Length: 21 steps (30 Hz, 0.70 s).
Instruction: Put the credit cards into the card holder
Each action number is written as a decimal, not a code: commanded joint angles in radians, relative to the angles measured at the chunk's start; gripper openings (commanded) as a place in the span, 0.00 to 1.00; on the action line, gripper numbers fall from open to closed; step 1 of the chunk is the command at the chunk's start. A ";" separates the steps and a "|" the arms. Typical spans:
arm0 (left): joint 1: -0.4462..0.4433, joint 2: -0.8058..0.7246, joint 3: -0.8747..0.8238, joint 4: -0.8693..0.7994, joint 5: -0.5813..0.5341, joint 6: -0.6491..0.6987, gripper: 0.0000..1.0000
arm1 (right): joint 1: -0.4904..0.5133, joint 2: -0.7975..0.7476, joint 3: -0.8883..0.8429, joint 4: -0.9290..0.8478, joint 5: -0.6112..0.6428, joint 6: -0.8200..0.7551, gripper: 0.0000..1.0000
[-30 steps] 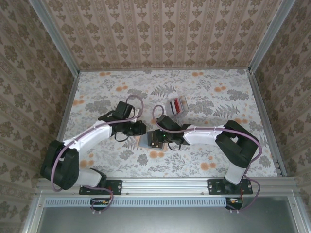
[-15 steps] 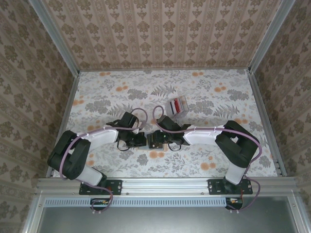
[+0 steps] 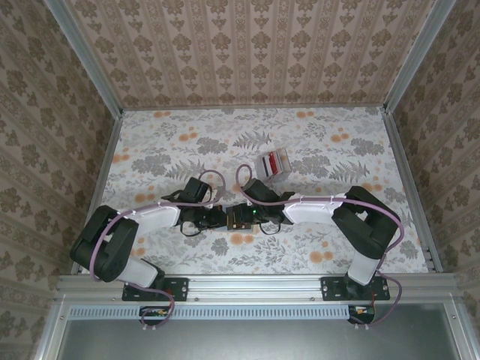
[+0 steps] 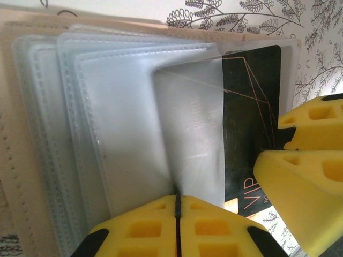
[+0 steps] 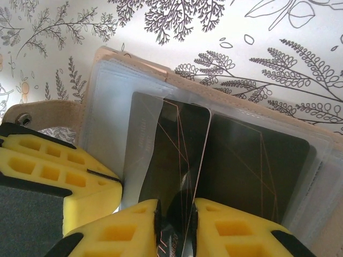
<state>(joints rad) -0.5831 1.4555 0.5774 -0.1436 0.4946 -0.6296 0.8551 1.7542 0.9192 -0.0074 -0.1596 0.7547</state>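
Note:
The tan card holder (image 3: 238, 217) lies open on the table between both grippers, its clear sleeves (image 4: 134, 118) fanned out. My left gripper (image 4: 177, 201) is shut on the edge of one clear sleeve, which lifts away from the others. My right gripper (image 5: 176, 214) is part open around a black credit card (image 5: 177, 155) with thin copper lines, its far end tucked under the lifted sleeve. A second black card (image 5: 257, 166) sits inside a sleeve beside it. The other credit cards (image 3: 274, 162), red and white, lie stacked farther back on the table.
The floral tabletop (image 3: 337, 142) is bounded by metal rails and patterned walls. In the right wrist view the left gripper's yellow fingers (image 5: 53, 166) press close beside the black card. The holder's snap stud (image 5: 24, 120) shows on its tan flap.
The left arm has come down and toward the card holder, and its gripper has shut on a clear sleeve. The right arm has stayed nearly still, its fingers part open around the black card.

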 commanded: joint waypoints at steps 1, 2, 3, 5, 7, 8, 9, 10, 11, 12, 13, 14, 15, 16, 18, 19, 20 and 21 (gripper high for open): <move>-0.006 0.032 -0.024 -0.144 -0.095 0.004 0.12 | 0.000 0.046 0.013 0.004 -0.036 0.024 0.23; -0.005 0.020 -0.017 -0.163 -0.101 0.006 0.14 | -0.002 0.055 0.020 0.003 -0.032 0.024 0.23; -0.002 0.003 -0.003 -0.183 -0.108 0.013 0.19 | -0.001 0.060 0.024 0.001 -0.025 0.022 0.23; 0.009 -0.044 0.028 -0.246 -0.133 0.034 0.23 | -0.002 0.064 0.034 -0.016 -0.016 0.012 0.23; 0.030 -0.094 0.052 -0.307 -0.168 0.056 0.25 | -0.001 0.061 0.043 -0.046 -0.001 -0.001 0.23; 0.048 -0.120 0.057 -0.331 -0.177 0.065 0.26 | -0.002 0.054 0.044 -0.058 0.007 -0.007 0.23; 0.069 -0.141 0.055 -0.342 -0.176 0.073 0.27 | -0.001 0.046 0.045 -0.069 0.013 -0.014 0.23; 0.091 -0.159 0.050 -0.347 -0.169 0.079 0.28 | -0.001 0.039 0.043 -0.079 0.020 -0.019 0.24; 0.106 -0.170 0.044 -0.347 -0.161 0.082 0.28 | -0.002 0.030 0.043 -0.087 0.023 -0.024 0.26; 0.119 -0.179 0.033 -0.345 -0.156 0.084 0.28 | -0.002 0.022 0.043 -0.095 0.026 -0.028 0.28; 0.121 -0.181 0.024 -0.342 -0.155 0.089 0.28 | -0.002 0.014 0.043 -0.107 0.028 -0.033 0.31; 0.150 -0.178 0.016 -0.338 -0.153 0.092 0.28 | -0.002 0.008 0.043 -0.111 0.029 -0.035 0.32; 0.157 -0.170 0.010 -0.333 -0.149 0.095 0.28 | -0.001 0.000 0.043 -0.117 0.028 -0.037 0.34; 0.160 -0.159 0.001 -0.324 -0.146 0.097 0.28 | -0.002 -0.009 0.043 -0.123 0.030 -0.040 0.34; 0.163 -0.137 -0.014 -0.298 -0.146 0.098 0.28 | -0.004 -0.025 0.044 -0.132 0.036 -0.044 0.34; 0.166 -0.122 -0.019 -0.282 -0.146 0.098 0.28 | -0.004 -0.030 0.047 -0.140 0.041 -0.048 0.34; 0.168 -0.109 -0.021 -0.273 -0.146 0.097 0.28 | -0.006 -0.032 0.049 -0.145 0.041 -0.051 0.33; 0.170 -0.096 -0.018 -0.267 -0.145 0.097 0.28 | -0.007 -0.032 0.052 -0.152 0.043 -0.054 0.32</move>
<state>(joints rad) -0.4225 1.3296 0.5747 -0.4183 0.3576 -0.5598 0.8551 1.7554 0.9535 -0.0917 -0.1486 0.7269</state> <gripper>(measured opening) 0.276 0.326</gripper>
